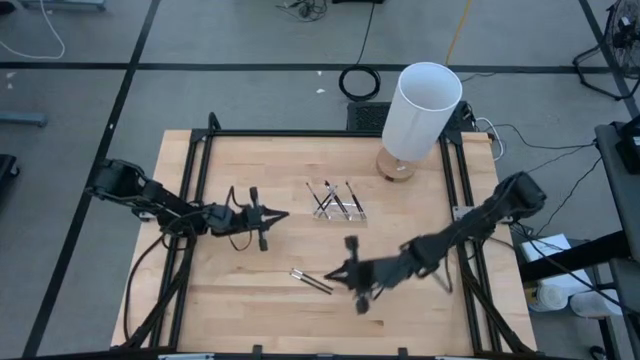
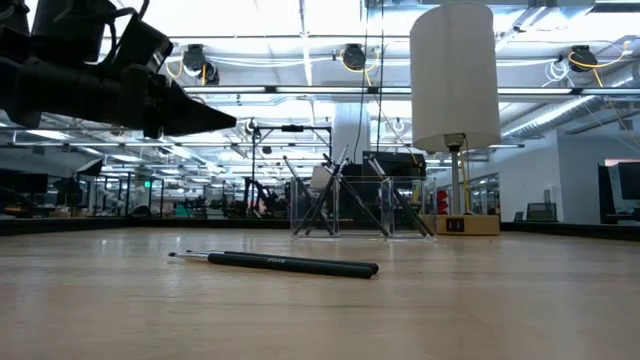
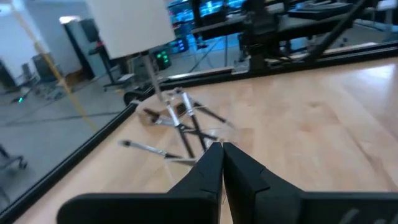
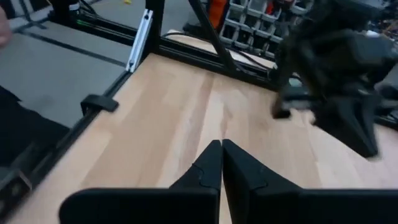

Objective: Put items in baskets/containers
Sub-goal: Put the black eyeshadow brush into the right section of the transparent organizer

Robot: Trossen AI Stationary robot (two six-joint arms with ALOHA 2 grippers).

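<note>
From above, the left gripper (image 1: pixel 283 214) is hovering over the left half of the table (image 1: pixel 250 310), fingers pressed together and holding nothing, pointing right toward the tray (image 1: pixel 338 205). The tray is sitting mid-table toward the far side, with several sticks (image 1: pixel 336 198) leaning crossed inside it. Just beyond it to the right, the white cylinder (image 1: pixel 421 108) is standing on its wooden base (image 1: pixel 396 166) at the far edge. The right gripper (image 1: pixel 331 276) is reaching in high from the right, fingers shut and empty, its tip well clear of two sticks lying loose (image 1: pixel 311 280) on the near part of the table.

At table height, two dark sticks are lying flat in the foreground, pale tips to the left. Behind them the clear tray (image 2: pixel 362 210) is showing its sticks propped at angles, and the cylinder (image 2: pixel 454 75) is rising on the right. A gripper (image 2: pixel 225 122) is hanging above the table at upper left, its tip closed to a point.

From the left wrist, the two fingers (image 3: pixel 210 163) are meeting, nothing between them. Ahead, the tray's sticks (image 3: pixel 186 121) are crossing one another, with one more (image 3: pixel 149 149) leaning out of the tray, and the cylinder (image 3: pixel 130 25) is looming behind.

From the right wrist, the fingers (image 4: pixel 212 163) are closed over bare wood, and the other arm (image 4: pixel 339 68) is blurring across the far side.
</note>
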